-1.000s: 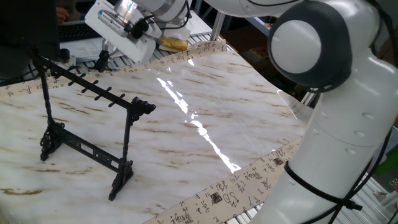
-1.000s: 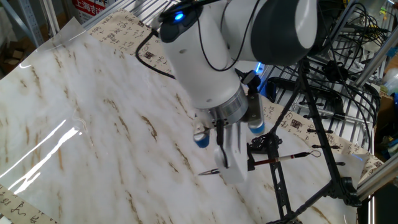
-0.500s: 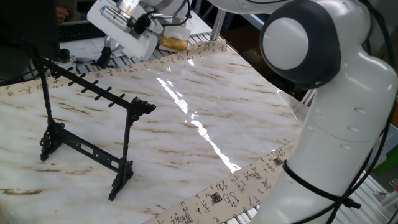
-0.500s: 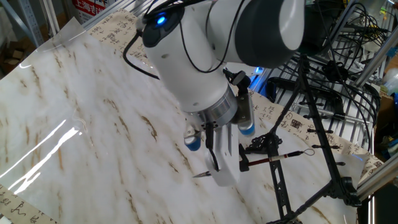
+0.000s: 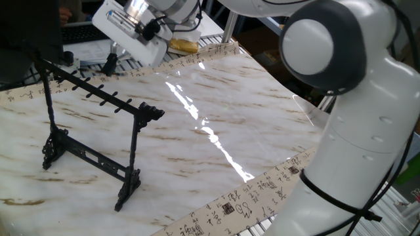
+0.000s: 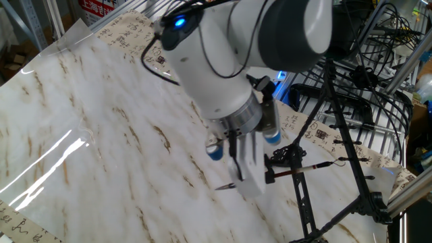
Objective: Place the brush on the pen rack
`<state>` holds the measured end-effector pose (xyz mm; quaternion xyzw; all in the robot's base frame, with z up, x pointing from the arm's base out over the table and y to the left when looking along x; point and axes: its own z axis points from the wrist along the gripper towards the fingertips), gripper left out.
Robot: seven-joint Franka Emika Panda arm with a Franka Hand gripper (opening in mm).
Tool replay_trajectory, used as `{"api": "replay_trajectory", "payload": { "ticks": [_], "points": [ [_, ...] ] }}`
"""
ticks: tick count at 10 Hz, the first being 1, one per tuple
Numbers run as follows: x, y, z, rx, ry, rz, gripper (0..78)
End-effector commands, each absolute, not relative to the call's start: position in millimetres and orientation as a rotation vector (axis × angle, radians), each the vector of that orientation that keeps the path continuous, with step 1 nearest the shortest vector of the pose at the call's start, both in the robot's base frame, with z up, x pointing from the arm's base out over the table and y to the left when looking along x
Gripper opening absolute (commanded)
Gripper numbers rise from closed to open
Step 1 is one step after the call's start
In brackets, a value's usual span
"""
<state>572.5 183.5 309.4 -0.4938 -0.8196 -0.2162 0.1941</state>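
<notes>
Gripper clamping brush crosswise, carrying toward pen rack. Loop end apparently nearing top bar; next move calling for hooking loop over peg.

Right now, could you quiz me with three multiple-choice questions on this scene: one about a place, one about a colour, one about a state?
1. Where is the thin dark calligraphy brush?
A. in the claw
B. lying flat
C. hanging on a peg
2. What colour is the ornate pen rack?
A. red
B. black
C. white
3. How is the rack?
A. tipped over
B. folded
C. upright

Answers: 1 A, the claw grips it in the air; 2 B, the whole frame is black; 3 C, it stands on both feet.
</notes>
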Motion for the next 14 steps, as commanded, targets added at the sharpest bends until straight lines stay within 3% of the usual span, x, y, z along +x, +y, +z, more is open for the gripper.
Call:
{"api": "replay_trajectory", "payload": {
  "ticks": [1, 14],
  "points": [
    [569.9, 185.7, 310.9, -1.394, -2.283, -0.605, 1.2],
    [558.9, 187.0, 312.3, -1.398, -2.293, -0.631, 1.2]
  ]
}}
